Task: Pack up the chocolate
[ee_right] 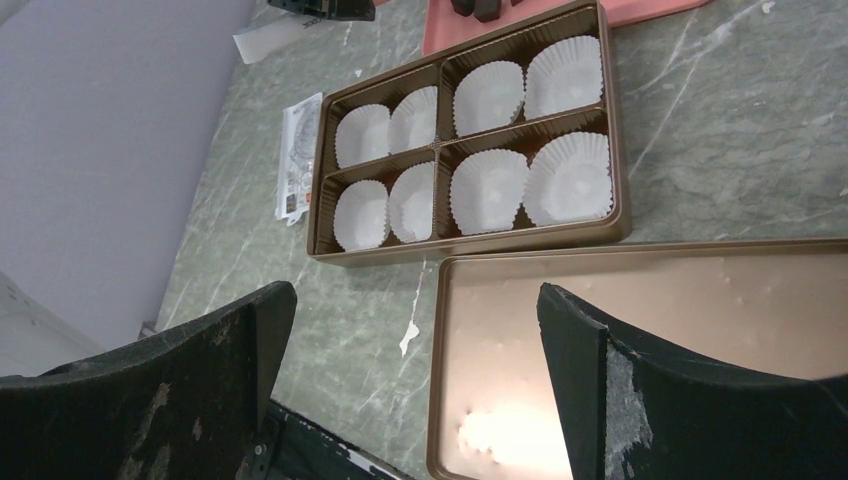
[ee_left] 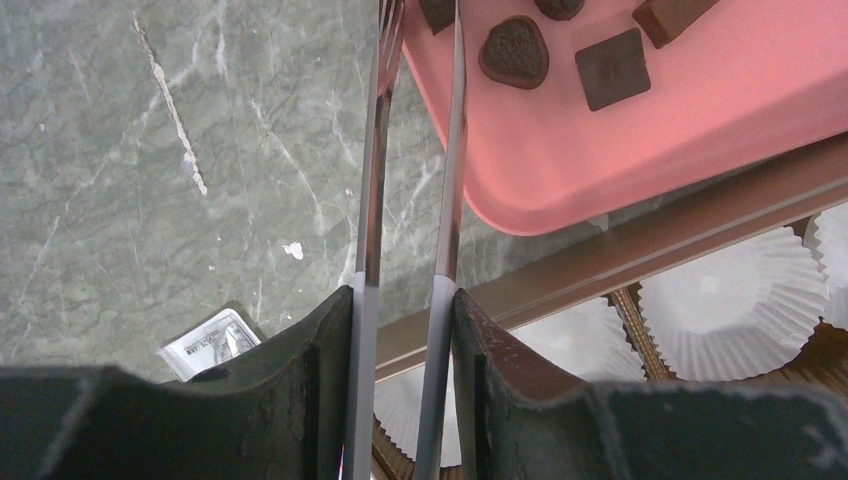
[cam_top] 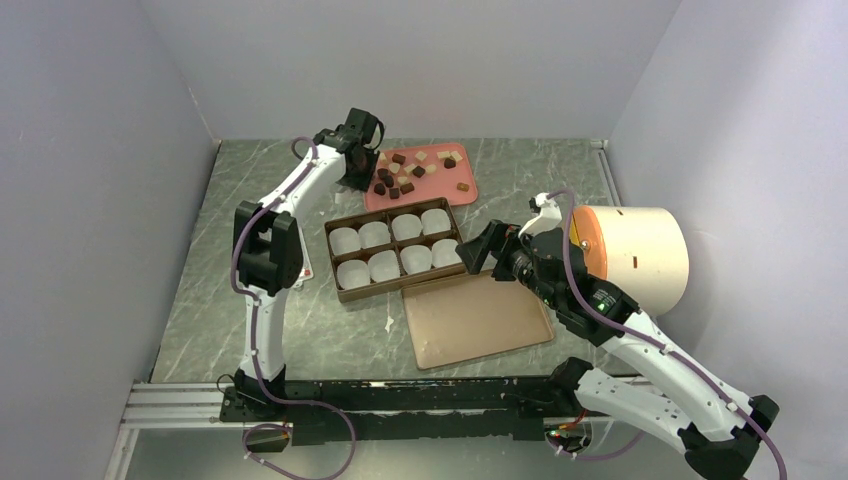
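Note:
The chocolate, several small dark, reddish and cream pieces, lies on a pink tray at the back. My left gripper hovers at the tray's left edge, shut on metal tongs. The tong arms stand slightly apart and reach the tray's corner near a dark piece; I see nothing between them. A heart-shaped piece and a square piece lie beside them. A brown box holds white paper cups, all empty. My right gripper is open and empty, right of the box.
The box's flat brown lid lies in front of the box, under my right gripper. A big white cylinder stands at the right. A paper leaflet lies left of the box. Grey walls close in three sides.

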